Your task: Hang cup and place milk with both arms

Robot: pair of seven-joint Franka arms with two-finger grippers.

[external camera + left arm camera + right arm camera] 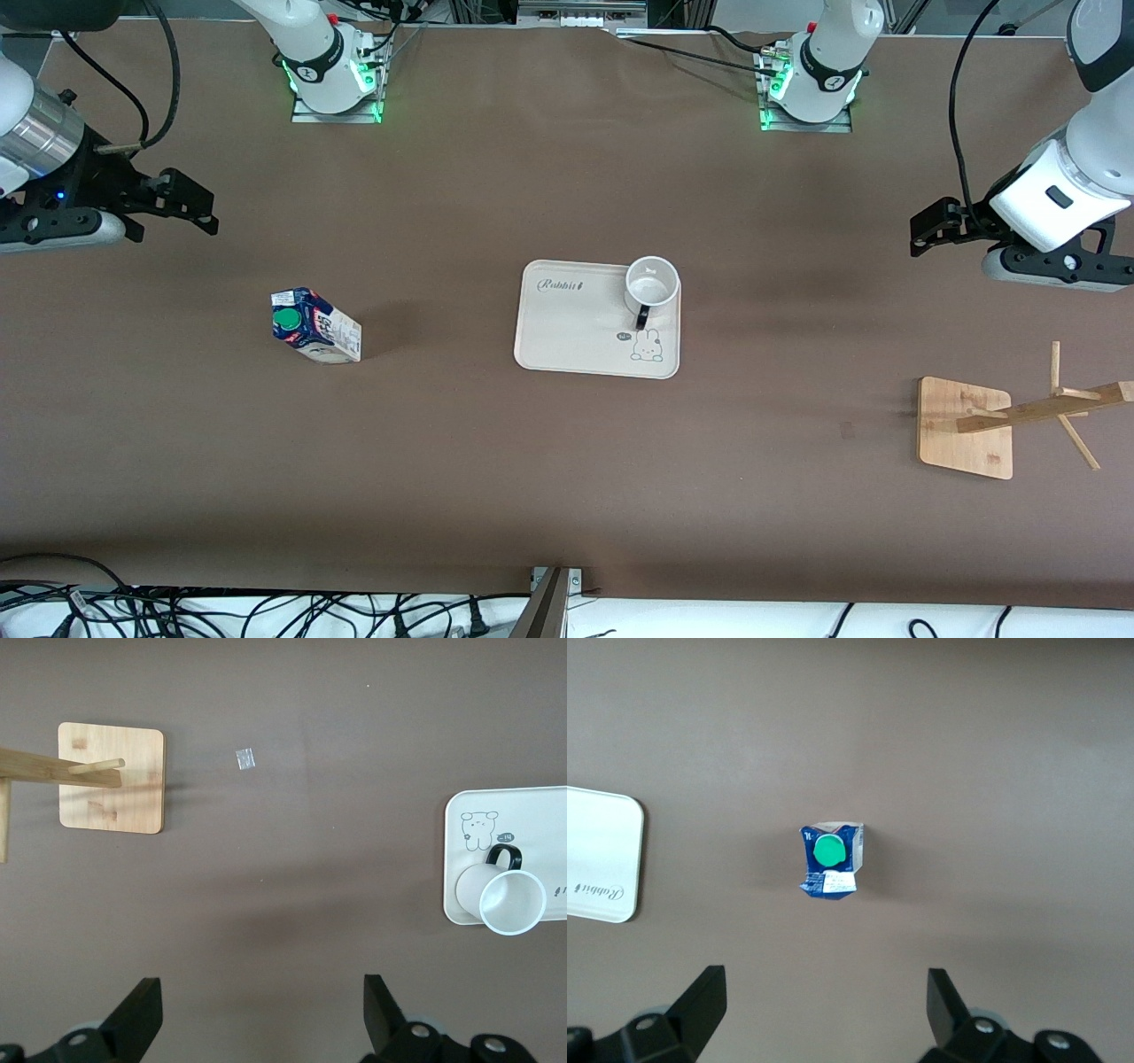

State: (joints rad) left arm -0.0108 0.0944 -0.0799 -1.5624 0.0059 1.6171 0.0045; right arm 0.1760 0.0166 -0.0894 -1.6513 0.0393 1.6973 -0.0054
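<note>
Cup [653,283] sits upright on the cream tray [567,337] mid-table, at the tray corner toward the left arm's end and away from the front camera, black handle pointing at that camera. Ceramic, so likely rigid, glazed-slick and chippable; I'd pinch the rim wall away from the handle so the loop stays free for a peg. Milk [314,325] stands on bare table toward the right arm's end, well apart from the tray, green cap up. Carton probably light with walls that give, so grip low across the flat sides, gently. Wooden rack [966,427] is at the left arm's end, nearer the front camera than the tray. Left gripper [926,232] hovers over bare table at its end, fingers spread wide, nothing held. Right gripper [190,206] same at its end, wide and empty. Count: one cup, one milk, one tray, one rack, two grippers.
</note>
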